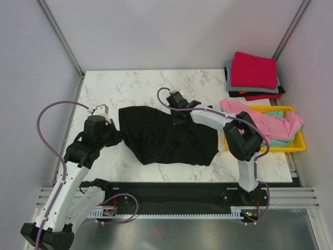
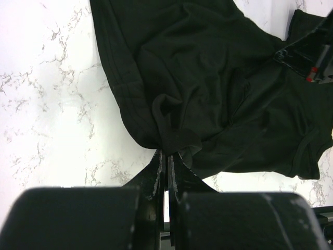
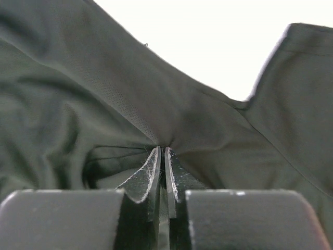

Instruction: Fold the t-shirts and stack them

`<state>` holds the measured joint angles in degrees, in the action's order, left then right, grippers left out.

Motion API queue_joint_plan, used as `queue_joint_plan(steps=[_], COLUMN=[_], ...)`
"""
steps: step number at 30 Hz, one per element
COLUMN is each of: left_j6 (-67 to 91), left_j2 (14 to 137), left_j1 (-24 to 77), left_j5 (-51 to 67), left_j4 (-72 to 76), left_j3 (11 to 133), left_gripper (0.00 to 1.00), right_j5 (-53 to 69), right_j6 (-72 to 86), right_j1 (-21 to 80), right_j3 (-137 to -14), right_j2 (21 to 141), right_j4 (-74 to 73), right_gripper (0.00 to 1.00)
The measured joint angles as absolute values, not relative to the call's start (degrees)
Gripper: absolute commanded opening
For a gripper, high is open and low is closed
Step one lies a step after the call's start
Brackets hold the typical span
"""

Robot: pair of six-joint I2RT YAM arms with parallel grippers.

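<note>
My left fingers [image 2: 166, 154] and right fingers [image 3: 162, 151] each pinch the black shirt [image 1: 166, 139] (thin bites only); pulling apart too hard could slip an edge free and rumple it.

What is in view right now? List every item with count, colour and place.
black t-shirt: one, black, spread rumpled at the middle of the table
folded t-shirts: one stack, red on top with grey, black and red edges below, far right corner
pink t-shirt: one, pink, draped over the tray
teal t-shirt: one, teal, in the tray under the pink one
yellow tray: one, yellow, right edge of the table
table: one, white marble
left gripper: one, black, shut on the black t-shirt's left edge
right gripper: one, black, shut on its far right part
</note>
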<state>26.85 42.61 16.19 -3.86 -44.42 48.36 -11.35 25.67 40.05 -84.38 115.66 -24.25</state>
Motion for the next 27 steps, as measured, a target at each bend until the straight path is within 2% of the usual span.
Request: queue_joint_plan(steps=[2, 5, 8, 9, 12, 16, 17, 18, 23, 27], left_j6=[26.85, 26.85, 26.85, 26.85, 26.85, 26.85, 26.85, 26.85, 26.85, 26.85], left_j2=[42.44, 42.09, 42.0, 42.0, 41.95, 41.87, 41.85, 41.82, 41.82, 41.82], left_j1=[16.19, 16.19, 16.19, 16.19, 16.19, 16.19, 16.19, 16.19, 16.19, 16.19], left_j5=[-3.86, -3.88, -3.88, -3.88, -3.88, -3.88, -3.88, -3.88, -3.88, -3.9], left_j4=[-44.4, -44.4, -44.4, -44.4, -44.4, -44.4, -44.4, -44.4, -44.4, -44.4], left_j3=[48.36, 48.36, 48.36, 48.36, 48.36, 48.36, 48.36, 48.36, 48.36, 48.36], left_gripper=[0.02, 0.02, 0.02, 0.02, 0.02, 0.02, 0.02, 0.02, 0.02, 0.02], right_j5=[-12.21, -13.26, -13.65, -13.74, -13.82, -13.65, -13.61, -13.56, -13.3, -13.19], right_j6=[25.67, 25.63, 25.69, 25.69, 26.04, 26.24, 26.37, 26.61, 27.27, 27.49], right_j1=[40.21, 40.66, 41.36, 41.56, 41.95, 42.15, 42.15, 42.17, 42.17, 42.17], right_j3=[-83.79, -82.59, -80.82, -80.16, -78.61, -76.93, -76.38, -75.81, -74.5, -74.48], right_j2=[113.47, 109.95, 106.74, 105.86, 104.51, 104.55, 104.57, 104.64, 105.62, 106.1], right_j4=[-24.99, -25.56, -25.78, -25.85, -26.15, -26.24, -26.17, -26.17, -26.22, -26.13], right_gripper=[0.1, 0.0, 0.01, 0.11, 0.23, 0.24, 0.25, 0.33, 0.33, 0.38])
